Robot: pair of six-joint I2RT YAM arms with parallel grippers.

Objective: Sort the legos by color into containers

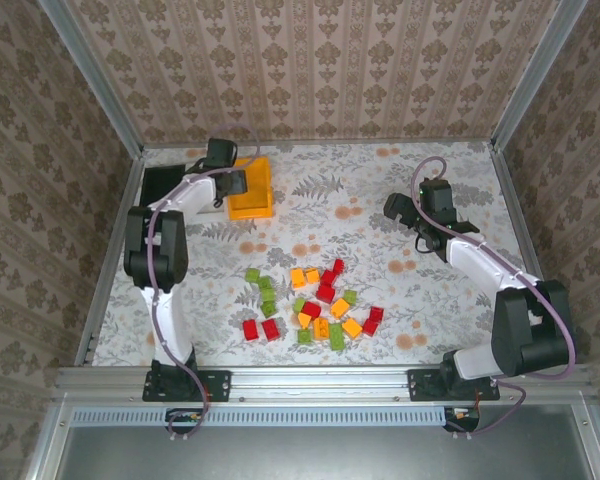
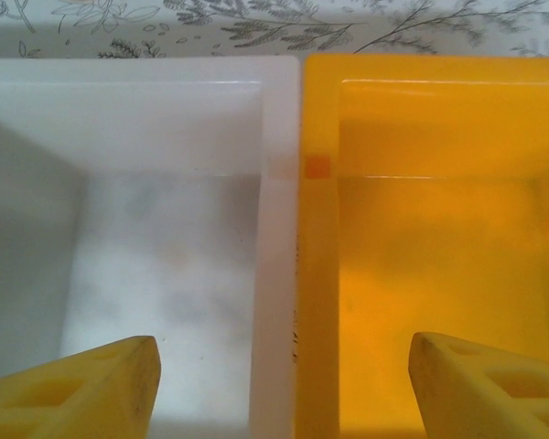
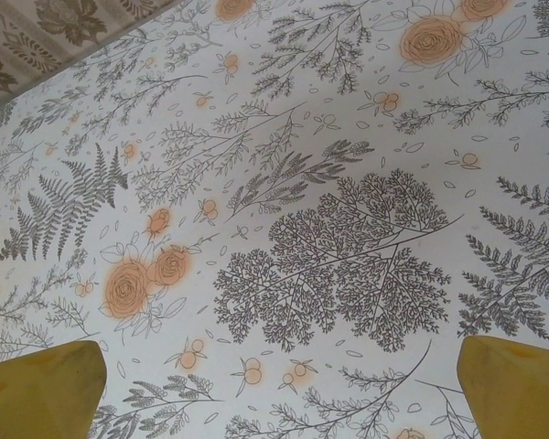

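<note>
Left gripper [image 2: 284,395] spread wide and empty, hovering over the shared wall of the white bin [image 2: 165,101] and the orange bin [image 2: 421,91]. Right gripper [image 3: 282,384] spread and empty too, well right of the orange bin. Legos [image 1: 305,300] are piled well to the bases' side of the orange bin. I judge them light, rigid and slick, so pinch the flat sides. Headings are mixed; long axes too small to read.

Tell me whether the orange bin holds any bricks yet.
Empty where visible: the orange bin shows a bare floor in the left wrist view.
</note>
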